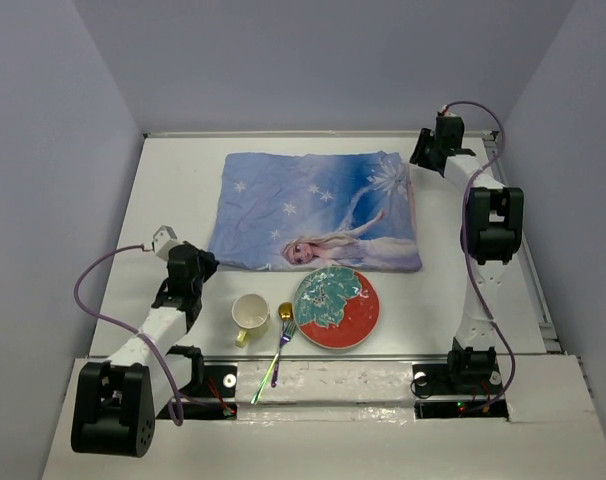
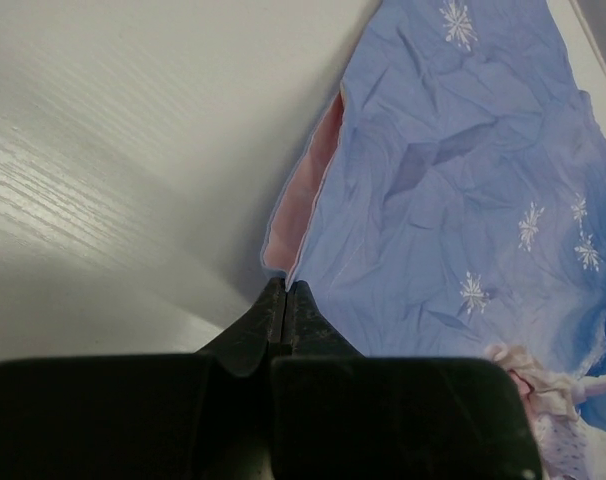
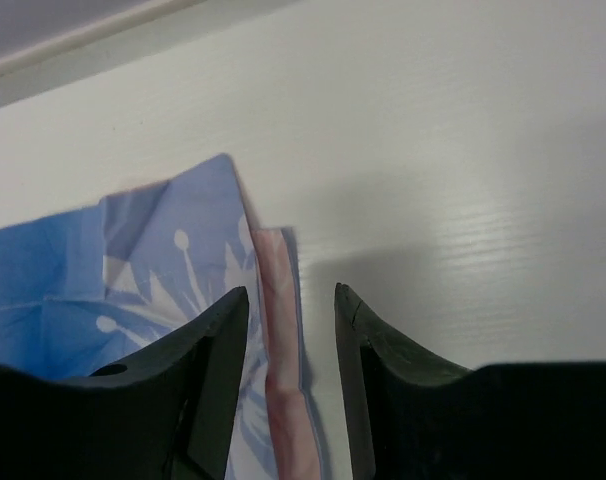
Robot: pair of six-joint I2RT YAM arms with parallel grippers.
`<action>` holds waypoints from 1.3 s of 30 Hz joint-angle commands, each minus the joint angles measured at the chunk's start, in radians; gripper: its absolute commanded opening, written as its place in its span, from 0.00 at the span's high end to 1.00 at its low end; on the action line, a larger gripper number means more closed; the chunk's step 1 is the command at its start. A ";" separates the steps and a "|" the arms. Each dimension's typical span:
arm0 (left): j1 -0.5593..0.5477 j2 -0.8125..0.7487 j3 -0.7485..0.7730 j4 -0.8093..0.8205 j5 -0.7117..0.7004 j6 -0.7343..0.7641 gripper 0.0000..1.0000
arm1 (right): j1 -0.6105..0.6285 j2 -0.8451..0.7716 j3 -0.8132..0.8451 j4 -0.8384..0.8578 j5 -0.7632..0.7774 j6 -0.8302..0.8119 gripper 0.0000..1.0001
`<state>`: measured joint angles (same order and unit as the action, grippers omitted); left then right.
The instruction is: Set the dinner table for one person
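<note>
The white dinner table holds a blue princess cloth mat spread flat at the middle back. My left gripper is at the mat's near-left corner. In the left wrist view it is shut, with the mat's corner edge running into the fingertips and the pink underside turned up. My right gripper is at the mat's far-right corner. In the right wrist view it is open, its jaws astride the mat's pink folded edge.
A red and teal plate, a yellow-handled cup and iridescent cutlery lie near the table's front edge, between the arms. Grey walls enclose the table on three sides.
</note>
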<state>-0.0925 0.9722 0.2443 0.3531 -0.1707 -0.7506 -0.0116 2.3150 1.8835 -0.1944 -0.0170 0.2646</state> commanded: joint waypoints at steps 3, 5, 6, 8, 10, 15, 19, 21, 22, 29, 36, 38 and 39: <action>-0.001 -0.073 -0.030 -0.008 -0.026 -0.023 0.99 | 0.010 -0.267 -0.266 0.056 -0.089 0.128 0.53; -0.001 -0.084 -0.033 -0.008 -0.026 -0.023 0.98 | 0.024 -0.379 -0.390 0.129 -0.110 0.179 0.57; -0.001 -0.084 -0.036 -0.003 -0.021 -0.023 0.97 | 0.036 -0.417 -0.528 0.154 -0.115 0.200 0.62; -0.001 -0.086 -0.039 0.006 -0.010 -0.023 0.97 | 0.036 -0.544 -0.663 0.234 -0.100 0.246 0.88; -0.001 -0.089 -0.051 0.032 0.000 -0.026 0.97 | 0.036 -0.629 -0.855 0.274 -0.089 0.262 1.00; -0.009 -0.127 -0.056 0.049 -0.015 -0.012 0.99 | 0.045 -0.810 -1.089 0.316 -0.142 0.312 1.00; -0.010 -0.158 -0.065 0.069 -0.013 -0.032 0.99 | 0.070 -0.873 -1.185 0.299 -0.195 0.334 1.00; -0.012 -0.152 -0.072 0.079 -0.003 -0.046 0.98 | 0.070 -0.884 -1.238 0.297 -0.198 0.373 1.00; -0.010 -0.148 -0.074 0.089 0.000 -0.049 0.98 | 0.070 -0.890 -1.254 0.297 -0.192 0.389 1.00; -0.012 -0.184 -0.094 0.092 0.002 -0.072 0.87 | 0.070 -1.005 -1.400 0.276 -0.090 0.496 0.98; -0.010 -0.222 -0.106 0.083 0.019 -0.104 0.51 | 0.070 -1.088 -1.388 0.207 -0.057 0.478 0.83; -0.010 -0.283 -0.096 0.054 0.014 -0.110 0.21 | 0.070 -1.147 -1.358 0.129 -0.043 0.437 0.78; -0.010 -0.306 -0.088 0.028 0.010 -0.110 0.15 | 0.070 -1.208 -1.348 0.112 -0.049 0.414 0.76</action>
<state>-0.0994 0.7559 0.1516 0.3882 -0.1444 -0.8494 0.0540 1.2358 0.4644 0.0074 -0.1001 0.7429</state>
